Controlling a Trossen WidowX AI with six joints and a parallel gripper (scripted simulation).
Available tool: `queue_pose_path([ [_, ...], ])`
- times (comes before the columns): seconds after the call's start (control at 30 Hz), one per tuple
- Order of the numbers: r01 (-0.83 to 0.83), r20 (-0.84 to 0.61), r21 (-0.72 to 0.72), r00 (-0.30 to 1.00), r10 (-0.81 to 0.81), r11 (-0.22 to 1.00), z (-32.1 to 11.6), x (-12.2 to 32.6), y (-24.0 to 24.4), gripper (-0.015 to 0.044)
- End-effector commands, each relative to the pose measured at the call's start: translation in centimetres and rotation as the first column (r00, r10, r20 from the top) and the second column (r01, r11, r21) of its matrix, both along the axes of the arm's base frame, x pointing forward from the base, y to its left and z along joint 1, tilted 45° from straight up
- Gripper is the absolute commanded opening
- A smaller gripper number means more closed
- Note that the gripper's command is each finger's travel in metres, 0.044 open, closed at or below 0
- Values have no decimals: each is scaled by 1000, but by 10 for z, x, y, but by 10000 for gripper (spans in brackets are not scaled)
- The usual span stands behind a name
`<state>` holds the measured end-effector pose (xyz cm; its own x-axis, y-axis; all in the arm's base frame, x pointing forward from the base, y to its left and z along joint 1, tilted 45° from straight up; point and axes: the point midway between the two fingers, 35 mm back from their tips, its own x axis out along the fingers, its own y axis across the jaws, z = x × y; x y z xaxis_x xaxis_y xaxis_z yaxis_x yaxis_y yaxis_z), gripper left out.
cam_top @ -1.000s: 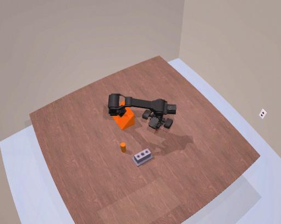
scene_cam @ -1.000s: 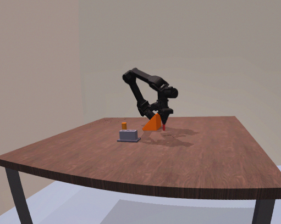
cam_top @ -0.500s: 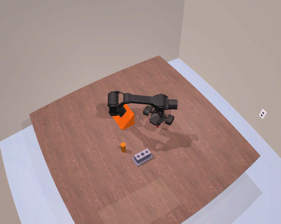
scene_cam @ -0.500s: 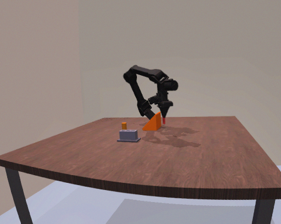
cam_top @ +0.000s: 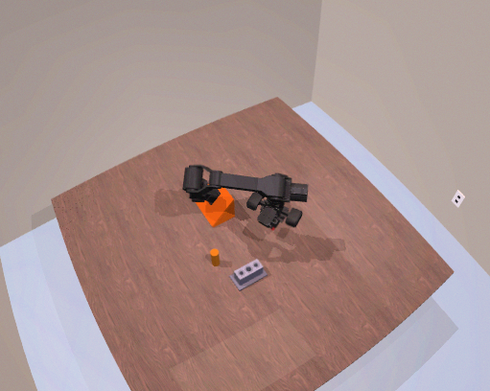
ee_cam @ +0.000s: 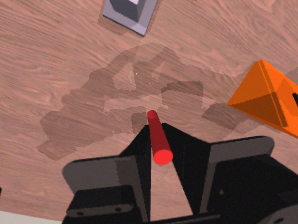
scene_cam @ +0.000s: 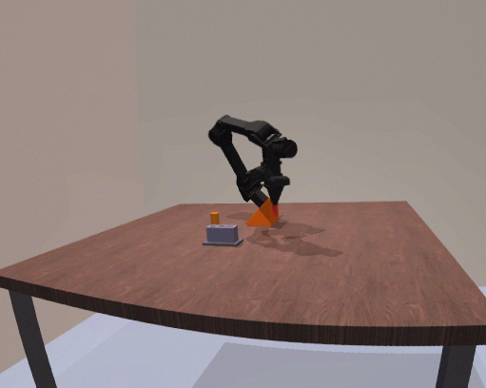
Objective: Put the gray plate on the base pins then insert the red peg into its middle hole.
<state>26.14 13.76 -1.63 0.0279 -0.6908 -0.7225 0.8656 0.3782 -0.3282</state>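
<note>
- Pincer (cam_top: 272,225) (scene_cam: 275,204) (ee_cam: 155,127): closed on the smooth red peg (cam_top: 272,229) (scene_cam: 275,210) (ee_cam: 160,142), held above the wood-grained table (cam_top: 319,287) (scene_cam: 288,281) (ee_cam: 45,45).
- Gray block (cam_top: 248,274) (scene_cam: 223,234) (ee_cam: 125,9), apart from pincer: three dark round spots on top—plate and base separable by eye.
- Faceted orange block (cam_top: 217,211) (scene_cam: 262,216) (ee_cam: 260,95) near pincer; orange cylinder (cam_top: 215,258) (scene_cam: 215,218) farther off.
- Wrist view cuts off the gray block; arm mostly hides peg from above.

There was one arm (cam_top: 240,182) (scene_cam: 234,159), and it had one gripper (cam_top: 272,226) (scene_cam: 275,204) (ee_cam: 155,127) with two fingers. I counted one red peg (cam_top: 272,228) (scene_cam: 275,211) (ee_cam: 159,137), one gray plate (cam_top: 250,277) (scene_cam: 223,233) (ee_cam: 131,11) with three holes, one base (cam_top: 241,287) (scene_cam: 223,243) (ee_cam: 140,30), one orange cylinder (cam_top: 215,259) (scene_cam: 214,219) and one orange block (cam_top: 219,211) (scene_cam: 262,219) (ee_cam: 256,95). Also there were one table (cam_top: 319,297) (scene_cam: 317,285) (ee_cam: 30,75), of which two legs (scene_cam: 32,338) were visible, and one wall socket (cam_top: 457,198).
</note>
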Motion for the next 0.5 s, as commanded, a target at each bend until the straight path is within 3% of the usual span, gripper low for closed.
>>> queue_pose_path([
  [0.0,-3,4,4,1000,3,1000,7,9,-4,0],
  [0.47,-10,3,12,1000,10,1000,31,34,-24,0],
])
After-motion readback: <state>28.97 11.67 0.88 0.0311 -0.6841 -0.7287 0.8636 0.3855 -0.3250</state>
